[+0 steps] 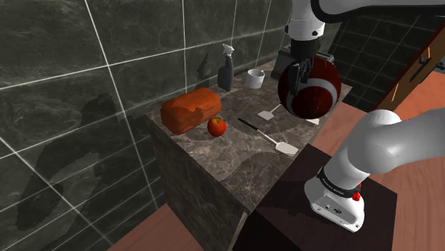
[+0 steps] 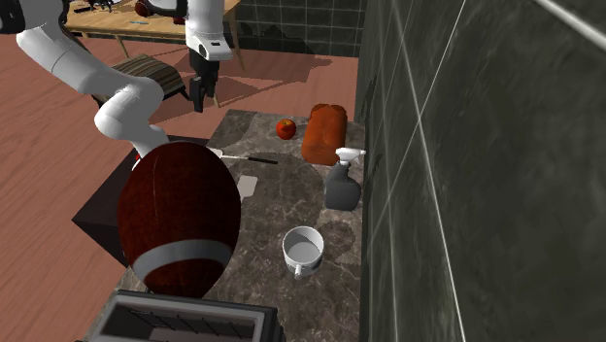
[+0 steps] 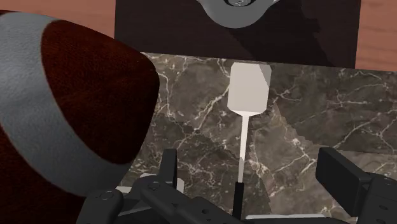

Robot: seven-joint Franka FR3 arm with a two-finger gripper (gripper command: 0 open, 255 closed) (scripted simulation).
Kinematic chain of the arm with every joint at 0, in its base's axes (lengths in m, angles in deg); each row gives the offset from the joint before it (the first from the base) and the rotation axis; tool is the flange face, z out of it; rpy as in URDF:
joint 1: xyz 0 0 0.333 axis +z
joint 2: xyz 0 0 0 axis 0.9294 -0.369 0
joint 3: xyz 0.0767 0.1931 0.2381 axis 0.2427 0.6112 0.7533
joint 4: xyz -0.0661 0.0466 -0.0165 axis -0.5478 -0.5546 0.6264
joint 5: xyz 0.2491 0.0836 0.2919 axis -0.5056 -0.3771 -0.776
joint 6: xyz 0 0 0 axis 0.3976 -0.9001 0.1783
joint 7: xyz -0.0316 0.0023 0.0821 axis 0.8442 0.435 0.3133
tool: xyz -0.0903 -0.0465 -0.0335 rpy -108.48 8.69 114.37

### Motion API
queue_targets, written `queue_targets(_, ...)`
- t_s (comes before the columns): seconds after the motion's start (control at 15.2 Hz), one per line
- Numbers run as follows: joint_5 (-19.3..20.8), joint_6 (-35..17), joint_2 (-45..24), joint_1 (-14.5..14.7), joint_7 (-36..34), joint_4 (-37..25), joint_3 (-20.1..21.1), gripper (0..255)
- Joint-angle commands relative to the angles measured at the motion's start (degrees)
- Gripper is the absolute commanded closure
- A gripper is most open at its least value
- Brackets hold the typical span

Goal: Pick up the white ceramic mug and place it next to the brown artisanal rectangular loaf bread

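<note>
Several things on the marble counter [image 1: 214, 160], shoulder view's left to right: brown loaf [image 1: 191, 109], red apple [image 1: 217, 126], grey spray bottle [image 1: 226, 68], white mug [image 1: 255, 78], black-handled spatula [image 1: 267, 135], football [image 1: 317, 89].
Mug: upright, mouth up, between bottle and football, well apart from loaf.
In the way: football, close beside gripper [image 3: 249, 159].
Arm: hand points down above spatula; fingers spread, empty.

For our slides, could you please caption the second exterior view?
Open gripper above the counter; white mug stands apart from the brown loaf, a spray bottle between them.
</note>
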Motion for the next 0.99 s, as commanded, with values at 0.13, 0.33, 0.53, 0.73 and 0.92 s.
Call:
queue_targets(0.13,1.5,-3.3,-2.7,-0.8,1.9,-0.1,-1.7,0)
queue_targets(0.33,3.4,-8.2,-7.2,-1.8,4.5,-1.0,-4.2,0)
queue_targets(0.53,4.8,-12.9,-12.1,-2.7,7.2,-2.5,-6.6,0)
queue_targets(0.73,5.7,-17.2,-17.5,-3.5,9.8,-4.7,-8.9,0)
queue_targets(0.92,6.1,-21.1,-23.1,-4.1,12.4,-7.6,-11.0,0)
